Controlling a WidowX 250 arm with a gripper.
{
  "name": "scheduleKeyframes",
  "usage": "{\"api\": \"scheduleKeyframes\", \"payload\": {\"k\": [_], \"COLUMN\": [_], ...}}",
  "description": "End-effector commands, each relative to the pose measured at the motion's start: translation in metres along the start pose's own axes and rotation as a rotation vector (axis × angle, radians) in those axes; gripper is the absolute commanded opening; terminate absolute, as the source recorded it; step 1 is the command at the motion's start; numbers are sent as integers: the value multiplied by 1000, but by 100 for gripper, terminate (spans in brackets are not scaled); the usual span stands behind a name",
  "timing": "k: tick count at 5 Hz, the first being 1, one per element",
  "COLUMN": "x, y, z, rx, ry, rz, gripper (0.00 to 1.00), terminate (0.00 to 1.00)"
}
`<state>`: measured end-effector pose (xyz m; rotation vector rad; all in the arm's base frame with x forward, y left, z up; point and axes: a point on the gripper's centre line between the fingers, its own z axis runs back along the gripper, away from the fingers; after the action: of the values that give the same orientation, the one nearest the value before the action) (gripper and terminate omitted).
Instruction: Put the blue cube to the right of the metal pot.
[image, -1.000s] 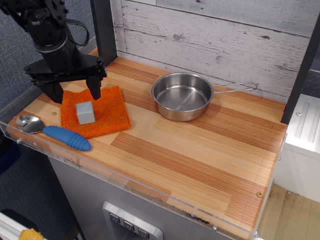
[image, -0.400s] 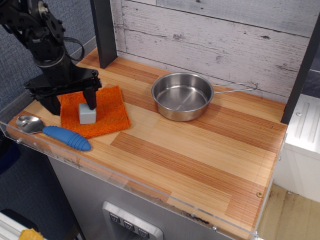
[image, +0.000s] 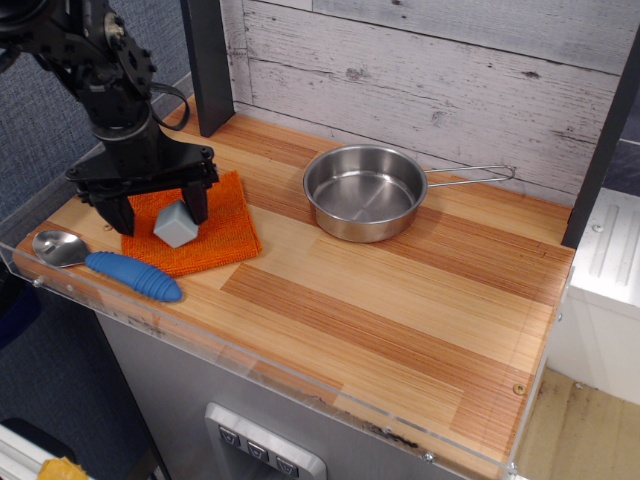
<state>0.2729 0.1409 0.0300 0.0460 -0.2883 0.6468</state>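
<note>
Two black fingers (image: 198, 199) of the gripper (image: 160, 208) are standing spread either side of the blue cube (image: 175, 223); the right one is sitting just beside or against the cube, and whether either is pressing it I cannot tell. Nothing is clamped yet. The cube is sitting skewed, one corner toward the camera, on the orange cloth (image: 215, 238) at the left end of the bench (image: 400, 320). It is looking light, matte and stiff, so it should be gripping well on two opposite flat faces, though its rounded edges could be letting it twist. In front, a blue-handled spoon (image: 105, 263) is lying on the bench. Further right, the metal pot (image: 365, 191) is standing empty, its wire handle pointing right, with bare bench beyond it.
</note>
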Motion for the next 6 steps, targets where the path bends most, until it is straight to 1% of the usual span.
{"api": "scheduleKeyframes", "payload": {"k": [1, 2, 4, 5, 6], "x": [-3, -5, -2, 9, 18], "y": [-11, -13, -13, -19, -33], "z": [10, 12, 19, 39, 66], "rx": [-4, 2, -13, -36, -66], "ry": [-36, -44, -54, -89, -144], "rz": [-56, -54, -50, -46, -64], "gripper": [100, 0, 0, 0, 0], "terminate": [0, 0, 0, 0, 0]}}
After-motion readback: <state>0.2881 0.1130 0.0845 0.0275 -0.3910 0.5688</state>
